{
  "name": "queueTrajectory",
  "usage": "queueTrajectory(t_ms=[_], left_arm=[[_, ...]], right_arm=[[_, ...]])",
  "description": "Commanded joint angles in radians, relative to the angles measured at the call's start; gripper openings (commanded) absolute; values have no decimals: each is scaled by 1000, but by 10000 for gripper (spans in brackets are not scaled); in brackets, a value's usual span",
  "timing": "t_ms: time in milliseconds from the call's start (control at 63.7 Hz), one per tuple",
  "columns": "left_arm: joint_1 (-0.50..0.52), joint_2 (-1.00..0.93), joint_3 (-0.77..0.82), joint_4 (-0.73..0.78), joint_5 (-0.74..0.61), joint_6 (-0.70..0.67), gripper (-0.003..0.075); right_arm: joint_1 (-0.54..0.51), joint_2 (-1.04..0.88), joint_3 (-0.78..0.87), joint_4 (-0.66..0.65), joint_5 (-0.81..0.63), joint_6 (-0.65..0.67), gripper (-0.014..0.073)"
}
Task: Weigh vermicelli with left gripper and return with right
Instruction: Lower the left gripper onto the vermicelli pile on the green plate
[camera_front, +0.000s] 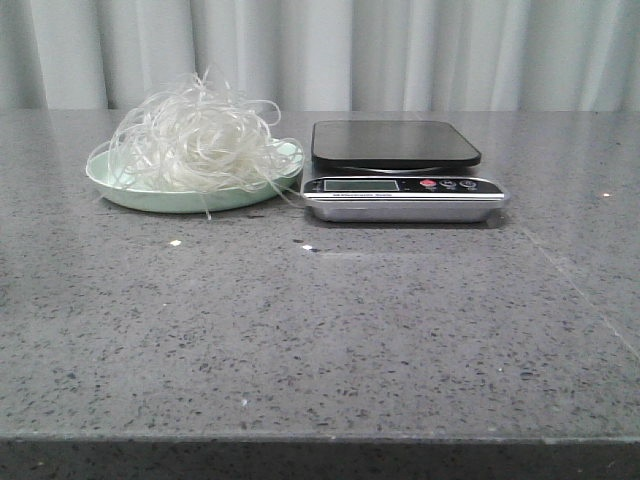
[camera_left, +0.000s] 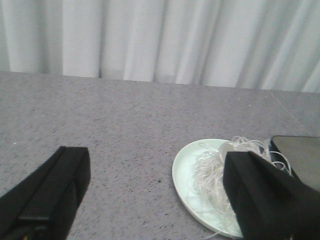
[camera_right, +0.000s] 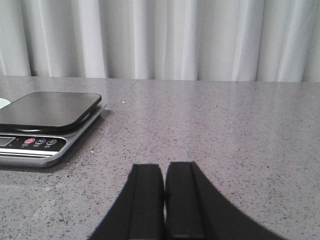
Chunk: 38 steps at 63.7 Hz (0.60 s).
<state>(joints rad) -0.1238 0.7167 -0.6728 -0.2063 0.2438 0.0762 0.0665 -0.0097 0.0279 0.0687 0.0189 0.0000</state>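
Observation:
The vermicelli (camera_front: 195, 140) is a fluffy white nest of thin strands lying on a pale green plate (camera_front: 120, 188) at the back left of the table. Beside it on the right stands the scale (camera_front: 400, 185), its black platform (camera_front: 393, 143) bare. Neither arm shows in the front view. In the left wrist view my left gripper (camera_left: 160, 192) is open and empty, its fingers wide apart, and the vermicelli (camera_left: 215, 172) lies partly behind one finger (camera_left: 265, 200). In the right wrist view my right gripper (camera_right: 164, 200) is shut and empty over bare table, with the scale (camera_right: 45, 127) off to one side.
The grey speckled table (camera_front: 320, 340) stretches to its front edge. A white curtain (camera_front: 400, 50) hangs behind the table. A few small white crumbs (camera_front: 176, 242) lie in front of the plate and the scale.

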Motion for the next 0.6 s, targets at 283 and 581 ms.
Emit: queueTrajectory(t_ms=[283,581], left_arm=[[-280,458,-355,21,-31,34,631],[-280,780,-523,19,84,31,631]], right_arm=[[-4,-17,-8,-7,-73,-6,184],[-4,-17,-8,-7,-73,-6,184]])
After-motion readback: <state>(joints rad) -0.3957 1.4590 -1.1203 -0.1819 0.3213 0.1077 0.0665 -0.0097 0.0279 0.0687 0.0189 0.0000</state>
